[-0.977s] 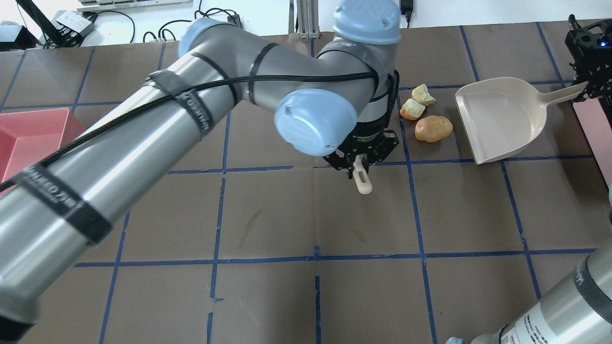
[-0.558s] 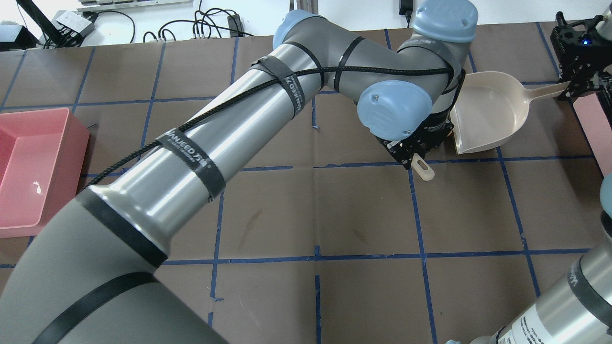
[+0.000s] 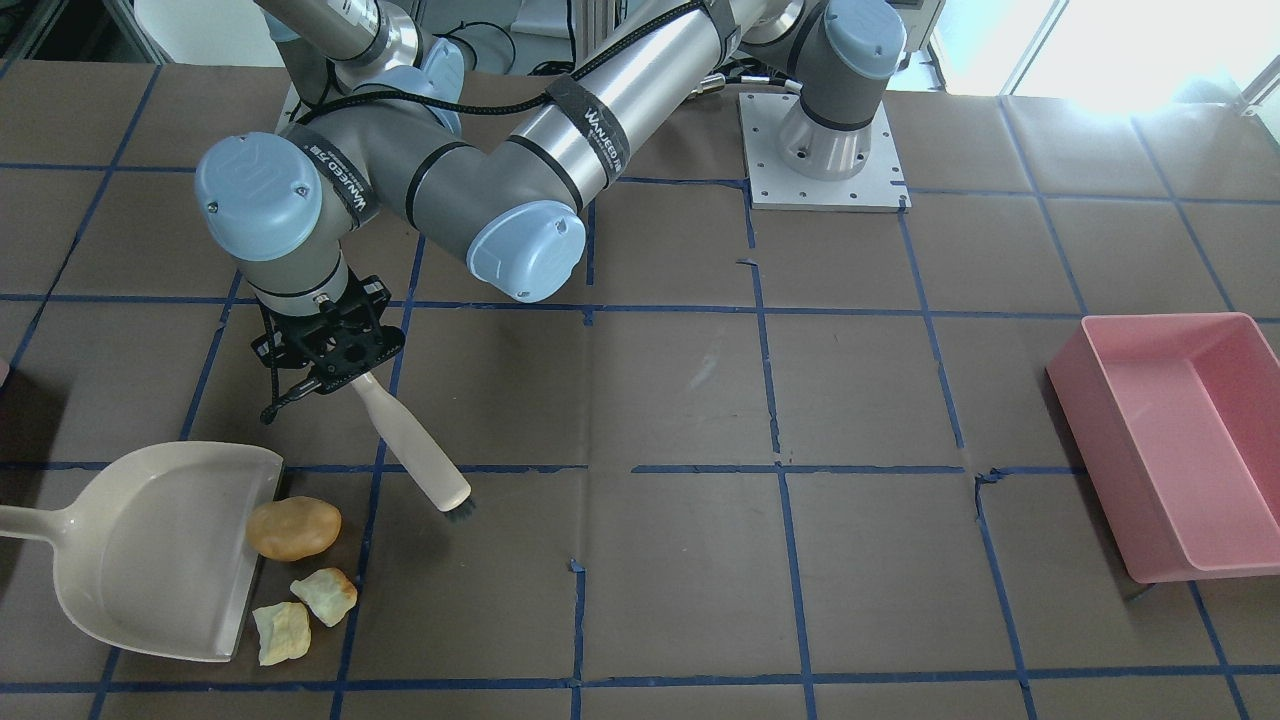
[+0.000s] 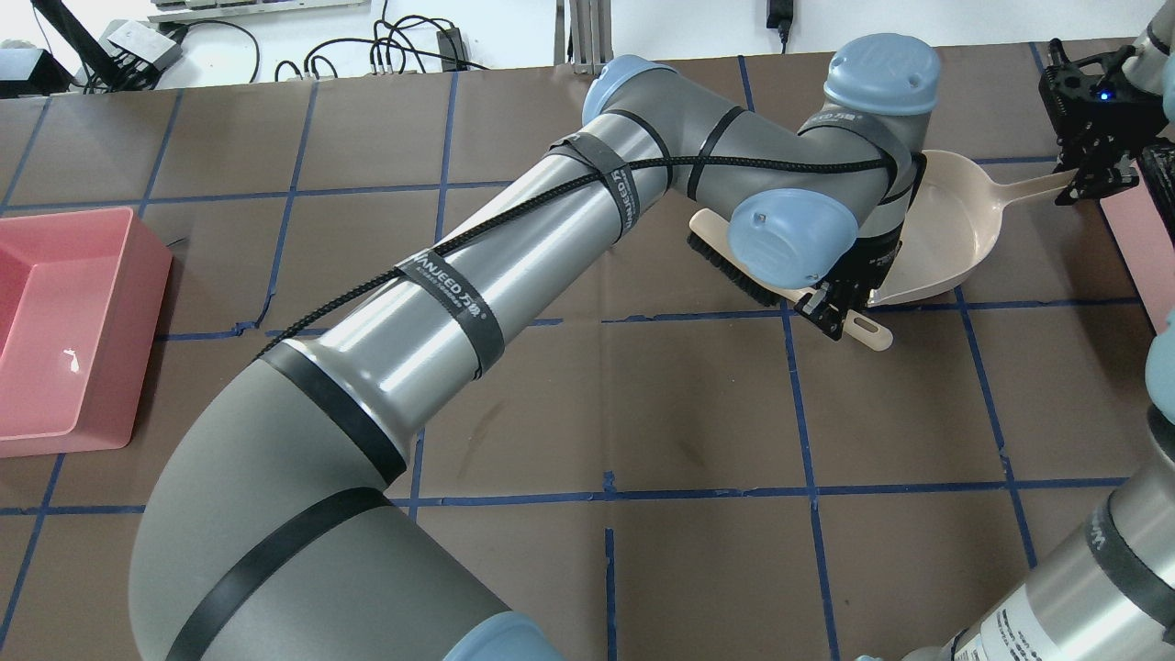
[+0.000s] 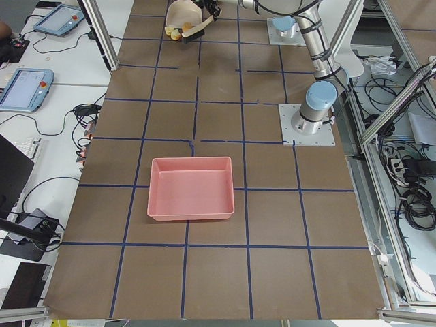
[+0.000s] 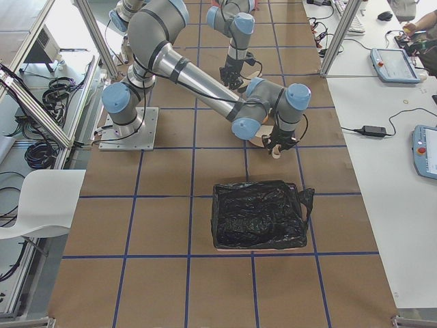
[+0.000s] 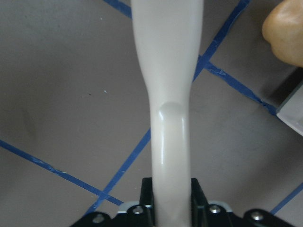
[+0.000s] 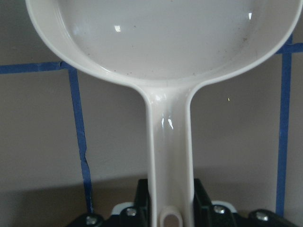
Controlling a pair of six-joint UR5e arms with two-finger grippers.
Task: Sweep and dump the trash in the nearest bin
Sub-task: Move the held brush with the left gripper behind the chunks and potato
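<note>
Three bits of trash lie at the mouth of the cream dustpan (image 3: pixel 150 550): a tan potato-shaped lump (image 3: pixel 293 528) and two pale chunks (image 3: pixel 324 596) (image 3: pixel 281 633). My left gripper (image 3: pixel 335 365) is shut on the handle of a cream brush (image 3: pixel 410 440). The brush's black bristles (image 3: pixel 460 513) hover above the table a little to one side of the trash. My right gripper (image 4: pixel 1092 174) is shut on the dustpan (image 4: pixel 955 229) handle. In the overhead view my left arm hides the trash. The bin (image 4: pixel 1134 262) shows as a pale pink strip at the right edge.
A large pink tray (image 3: pixel 1170 440) stands on the table's far left side. A container lined with a black bag (image 6: pixel 259 215) sits in front of the dustpan in the exterior right view. Blue tape lines grid the brown table (image 3: pixel 680 560).
My left arm has swung right with the brush, and it now covers the trash in the overhead view. The dustpan has shifted a little toward the trash.
</note>
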